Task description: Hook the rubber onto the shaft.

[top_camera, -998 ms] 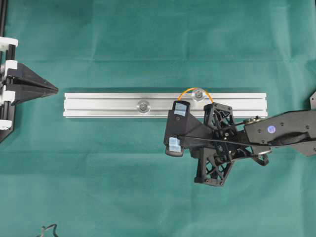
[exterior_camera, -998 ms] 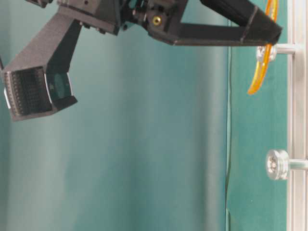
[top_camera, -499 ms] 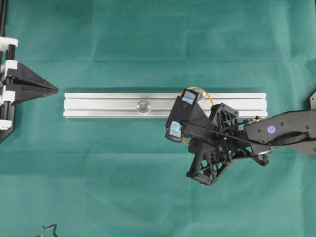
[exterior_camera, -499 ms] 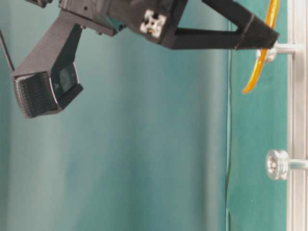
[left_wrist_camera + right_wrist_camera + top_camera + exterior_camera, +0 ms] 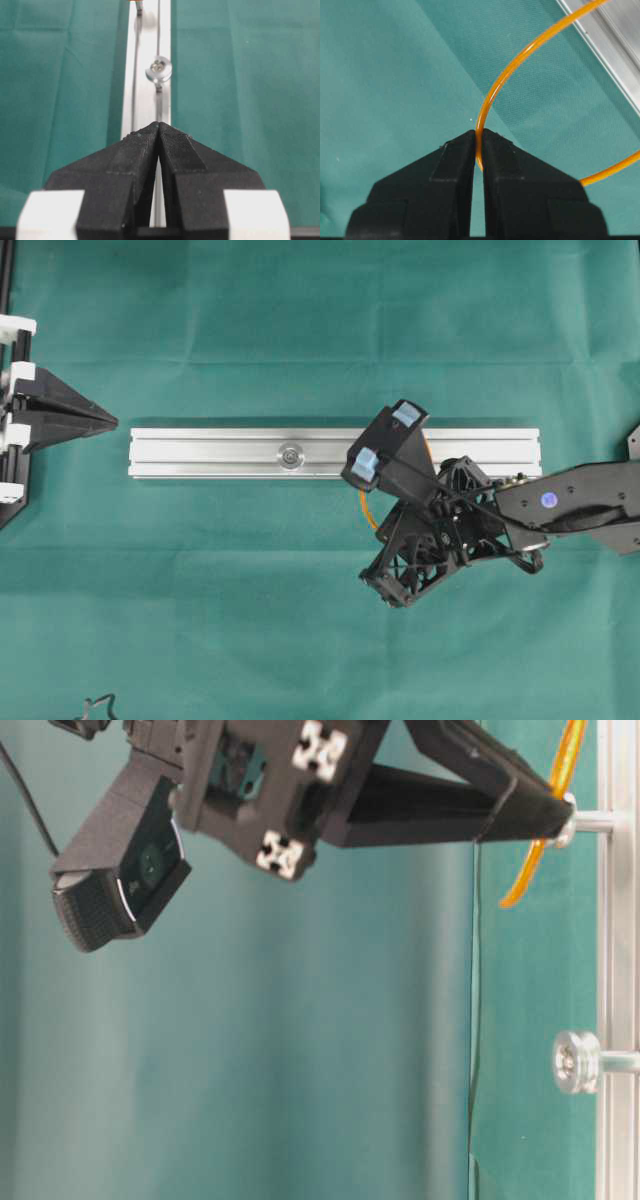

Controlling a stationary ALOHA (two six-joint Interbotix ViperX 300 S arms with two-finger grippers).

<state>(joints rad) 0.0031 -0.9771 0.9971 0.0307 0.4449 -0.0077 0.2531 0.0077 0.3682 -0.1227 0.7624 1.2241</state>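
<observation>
Beside the aluminium rail (image 5: pixel 200 452), the right gripper (image 5: pixel 479 145) has its jaws pinched together on the rubber (image 5: pixel 506 80), a thin orange loop that arcs away toward the rail and, seen from table level, hangs by the far shaft (image 5: pixel 592 820). It looks light, soft and stretchy, so it probably sags and twists under little force; a pinch across one strand, as now, seems the sensible hold. The left gripper (image 5: pixel 159 131) sits closed and empty at the rail's other end, facing the nearer shaft (image 5: pixel 159 70)

Right pincer (image 5: pixel 545 815) pinching orange rubber (image 5: pixel 545 820) beside shaft (image 5: pixel 598 821).
</observation>
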